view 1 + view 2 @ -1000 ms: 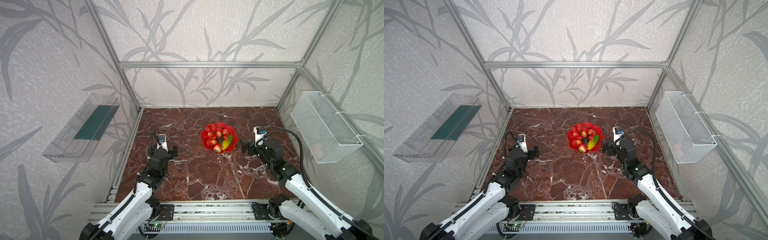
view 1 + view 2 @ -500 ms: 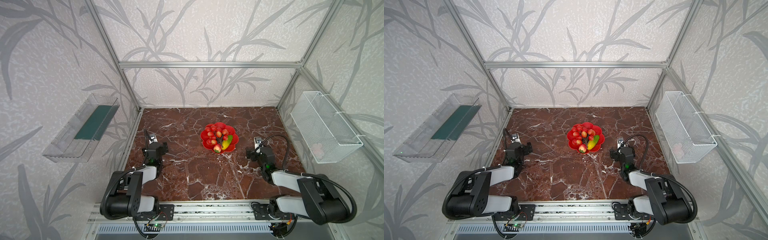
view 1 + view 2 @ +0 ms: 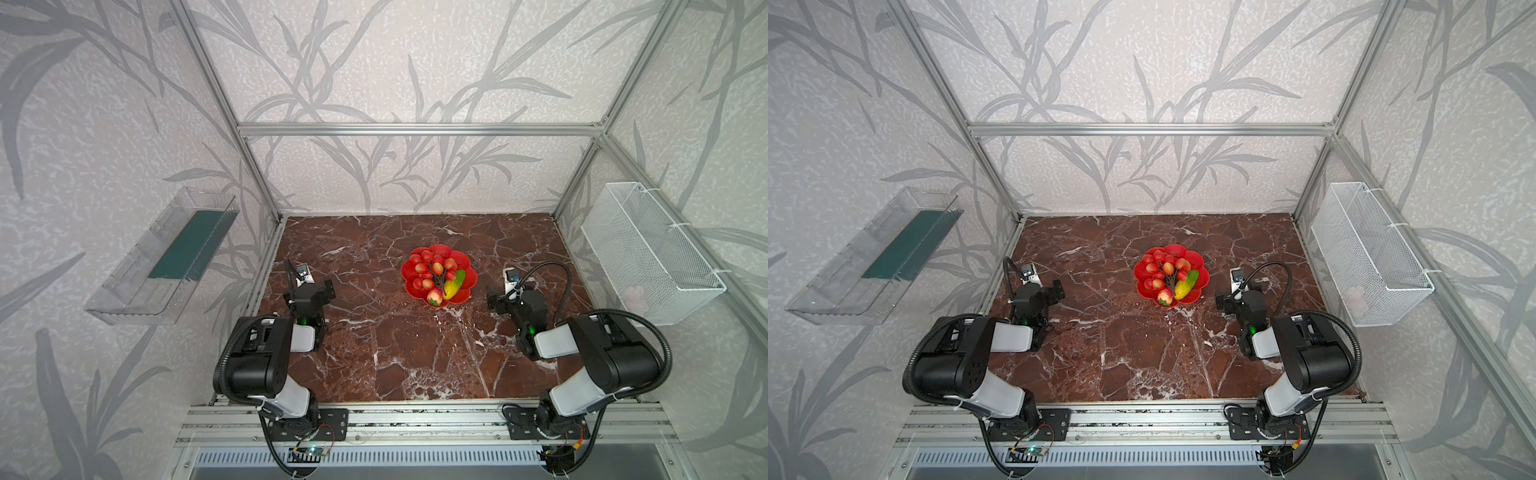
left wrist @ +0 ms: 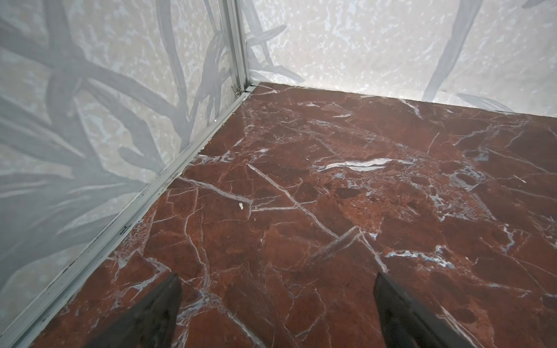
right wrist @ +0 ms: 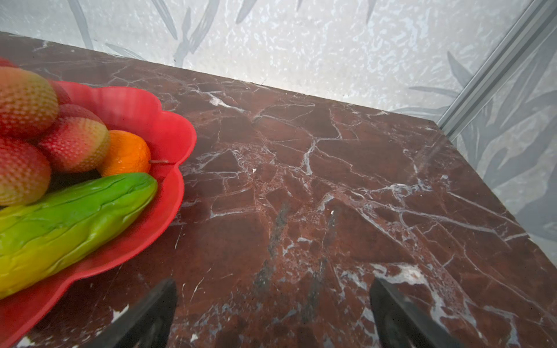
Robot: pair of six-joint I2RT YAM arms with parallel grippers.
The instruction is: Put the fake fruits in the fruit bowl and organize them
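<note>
L gripper (image 4: 277,281) & R gripper (image 5: 272,284) were spread wide, empty; fake fruits (image 5: 75,144) lay in fruit bowl (image 5: 168,132) beside R.

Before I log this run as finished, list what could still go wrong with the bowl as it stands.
1. The strawberry-like fruit sits at the near rim of the fruit bowl; a bump might roll it out.
2. The right tool, open and empty, sits close beside the bowl, where the green-yellow oblong lies by the rim; a careless swing could knock it.
</note>
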